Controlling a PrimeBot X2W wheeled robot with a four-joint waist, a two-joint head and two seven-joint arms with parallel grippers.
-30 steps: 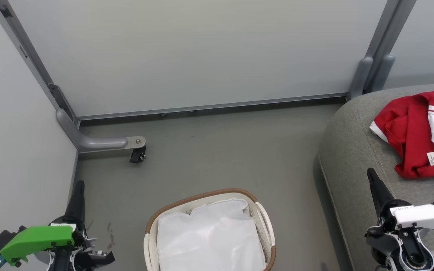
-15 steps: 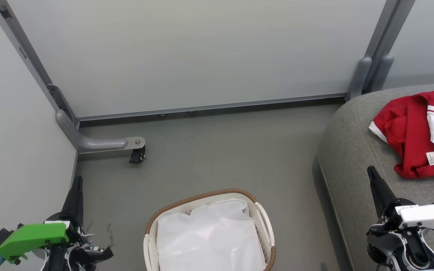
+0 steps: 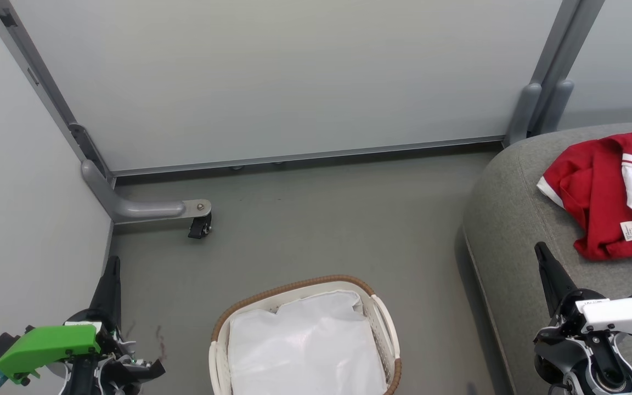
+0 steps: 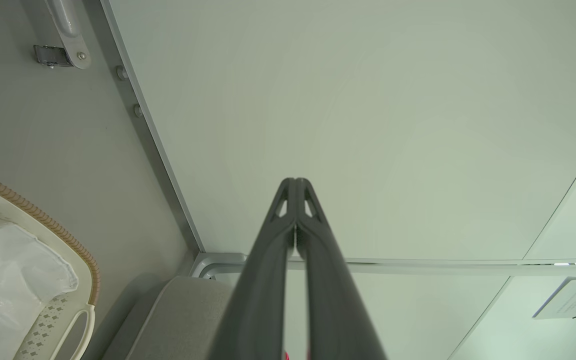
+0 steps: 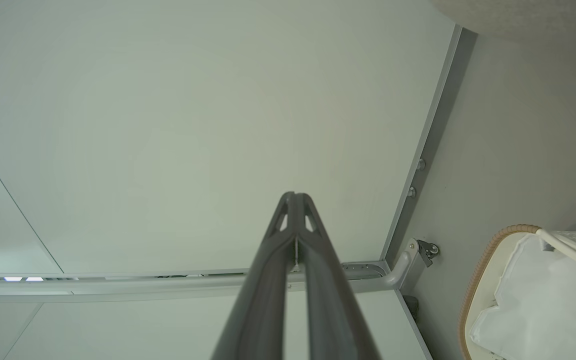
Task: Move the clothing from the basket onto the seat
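Note:
The red clothing point(image 3: 596, 197) with a white panel and a small white label lies crumpled on the grey seat point(image 3: 513, 219) at the right. The white basket point(image 3: 383, 318) with its brown woven rim stands on the floor at bottom centre, holding just its white liner point(image 3: 305, 345); it shows too in the left wrist view, basket point(image 4: 75, 312), and in the right wrist view, basket point(image 5: 488, 260). My left gripper point(image 3: 112, 263) is shut and empty at lower left, left gripper point(image 4: 295, 182). My right gripper point(image 3: 540, 249) is shut and empty over the seat's front edge, right gripper point(image 5: 294, 196).
Pale partition panels point(image 3: 294, 82) close off the back and left, on grey metal frames. A frame foot with a black caster point(image 3: 199, 225) sticks out onto the grey floor point(image 3: 321, 219) at left. A grey post base point(image 3: 532, 109) stands at the seat's back corner.
Both grippers have risen slightly in the head view since a second ago. Clothing, basket and seat lie as before.

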